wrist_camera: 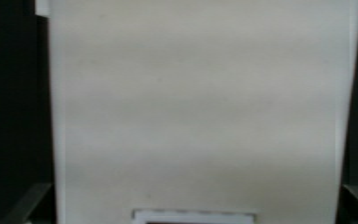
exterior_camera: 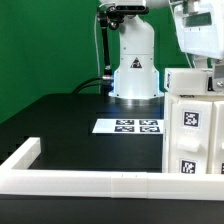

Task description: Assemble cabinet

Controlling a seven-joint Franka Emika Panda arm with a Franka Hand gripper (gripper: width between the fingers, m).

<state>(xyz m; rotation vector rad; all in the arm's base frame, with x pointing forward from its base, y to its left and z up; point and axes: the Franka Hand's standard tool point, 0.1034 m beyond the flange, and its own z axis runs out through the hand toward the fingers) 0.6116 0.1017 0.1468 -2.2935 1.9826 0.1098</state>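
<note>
The cabinet [exterior_camera: 192, 120] is seen standing on the black tabletop [exterior_camera: 60, 120], just beside the marker board [exterior_camera: 130, 126] on the exterior view's right, with the hand [exterior_camera: 197, 40] directly above the cabinet's top edge, probably for a grasp from above; the white rail [exterior_camera: 90, 180] is laid in front of the marker board, likely as a stop. The arm base [exterior_camera: 134, 70] and rail are given only by the exterior view, while the wrist view [wrist_camera: 194, 110] is mostly filled by one white cabinet panel close up, with a tag's edge at the bottom. The fingers stand on both sides of the panel, but whether they hold it cannot be told.
</note>
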